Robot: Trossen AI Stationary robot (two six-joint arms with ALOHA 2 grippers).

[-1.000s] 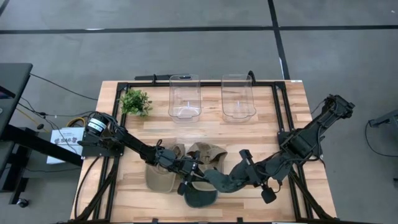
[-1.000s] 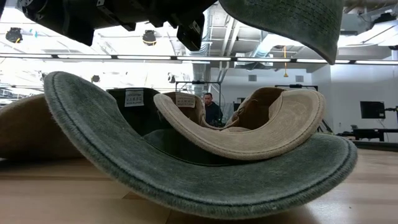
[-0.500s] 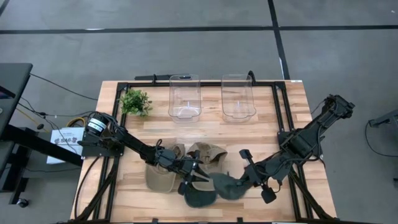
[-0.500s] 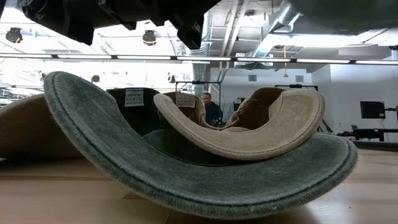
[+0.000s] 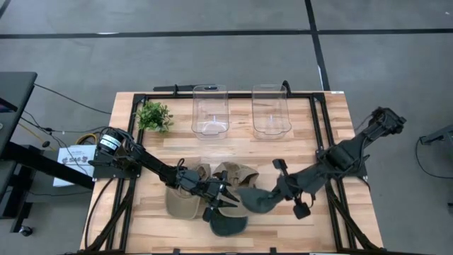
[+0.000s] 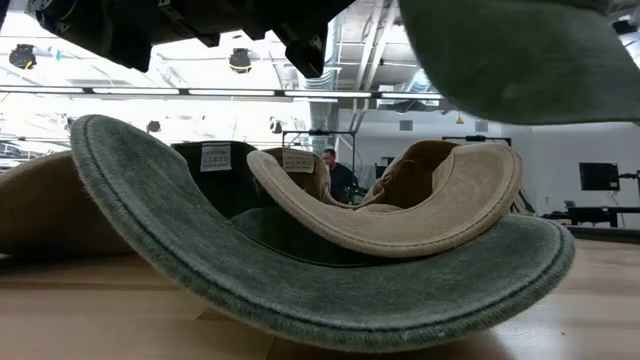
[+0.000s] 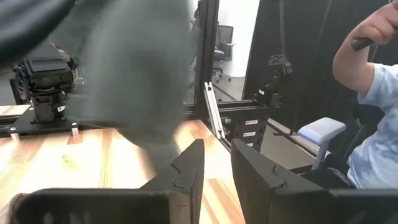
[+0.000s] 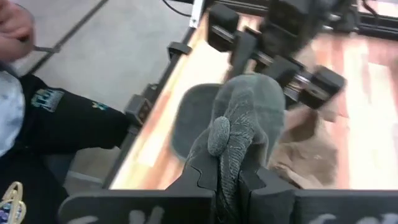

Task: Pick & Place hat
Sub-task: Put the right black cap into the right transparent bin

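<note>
My right gripper (image 5: 278,193) is shut on a dark green hat (image 5: 257,200) and holds it above the table, right of centre. The low view shows that hat (image 6: 520,50) at the top. A second dark green hat (image 5: 226,224) lies brim-down near the front edge. One tan hat lies on top of it, and another rests on the table beside it. My left gripper (image 5: 221,200) stands open and level just left of the held hat, with nothing between its fingers (image 7: 186,177). My right gripper pinches a fold of the green hat's crown (image 8: 229,163) between its two fingers, just behind the top button (image 8: 219,135). The fingers slant down from the table's right side. The hat hangs ahead of and below the fingers, clear of the table.
Two clear plastic bins (image 5: 210,110) (image 5: 271,110) stand at the far edge, with a small green plant (image 5: 153,115) at the far left. A black frame (image 5: 322,127) runs along the table's sides. A person (image 7: 373,87) sits beyond the table.
My right gripper has carried the green hat a little toward the table's far edge, away from my left gripper, and has tipped slightly. The hat has stayed clear of the table. The hats on the table have kept still.
</note>
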